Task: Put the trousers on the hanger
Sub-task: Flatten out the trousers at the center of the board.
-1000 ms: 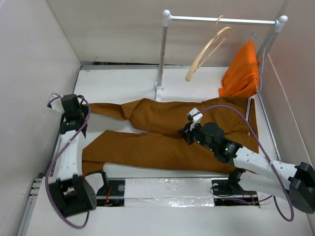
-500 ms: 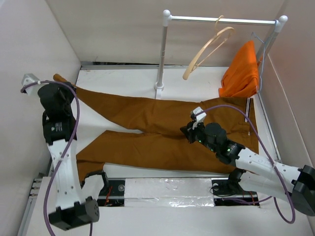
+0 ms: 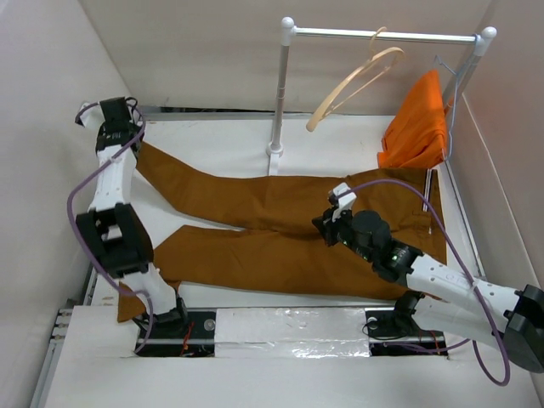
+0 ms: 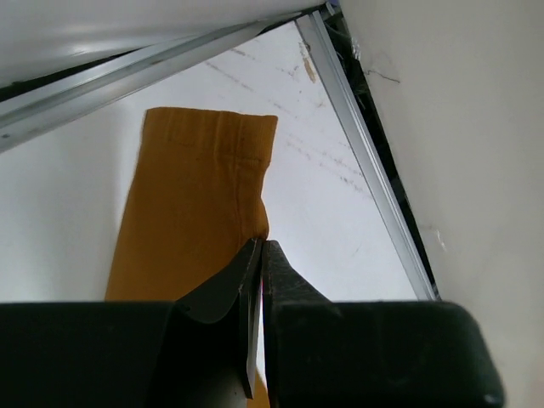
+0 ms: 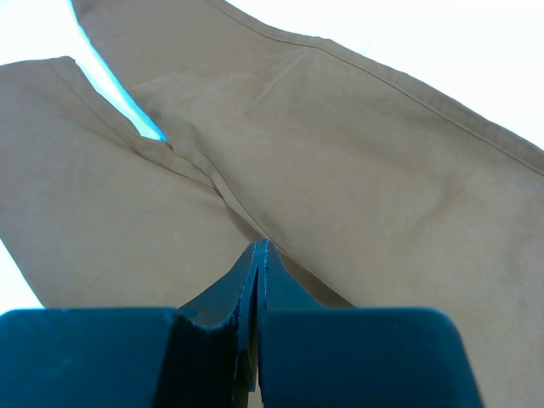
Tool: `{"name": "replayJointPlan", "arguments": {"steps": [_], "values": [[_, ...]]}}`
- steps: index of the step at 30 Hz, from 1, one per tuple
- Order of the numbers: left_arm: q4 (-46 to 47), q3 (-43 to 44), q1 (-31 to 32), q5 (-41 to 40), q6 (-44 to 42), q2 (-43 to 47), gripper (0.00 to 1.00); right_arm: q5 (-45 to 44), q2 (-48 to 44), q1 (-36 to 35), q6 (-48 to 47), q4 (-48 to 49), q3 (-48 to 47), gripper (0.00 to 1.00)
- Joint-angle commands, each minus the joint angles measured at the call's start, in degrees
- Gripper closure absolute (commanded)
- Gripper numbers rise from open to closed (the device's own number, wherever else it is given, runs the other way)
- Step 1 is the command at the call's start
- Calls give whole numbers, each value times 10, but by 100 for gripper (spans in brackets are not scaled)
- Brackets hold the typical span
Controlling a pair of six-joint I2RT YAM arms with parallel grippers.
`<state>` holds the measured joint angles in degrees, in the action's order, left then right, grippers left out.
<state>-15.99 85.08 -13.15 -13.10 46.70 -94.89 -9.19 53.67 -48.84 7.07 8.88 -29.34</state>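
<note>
Our left end effector pinches a leg of the trousers, spread on the tabletop. Our right end effector pinches the middle. We should pull the leg straight gently, keeping both grips, before the far hanger.

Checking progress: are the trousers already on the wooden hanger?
No, the trousers lie spread on the table while the hanger hangs bare from the rail.
</note>
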Motion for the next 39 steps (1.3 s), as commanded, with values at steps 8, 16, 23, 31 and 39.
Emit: {"name": "replayJointPlan", "arguments": {"steps": [8,16,23,31,39], "values": [[25,141,30,4,-27,-158,60,-14,12,-11,-8,-5,-47,100],[20,58,30,-30,-86,-71,52,-7,68,-49,-10,20,-70,100],[47,-170,-12,-18,-54,67,80,-14,54,-56,-19,44,-49,100],[80,-330,38,47,-56,144,68,-3,95,-36,-18,42,-43,83],[80,-336,282,-42,-14,194,65,10,125,37,14,10,-49,55]]}}
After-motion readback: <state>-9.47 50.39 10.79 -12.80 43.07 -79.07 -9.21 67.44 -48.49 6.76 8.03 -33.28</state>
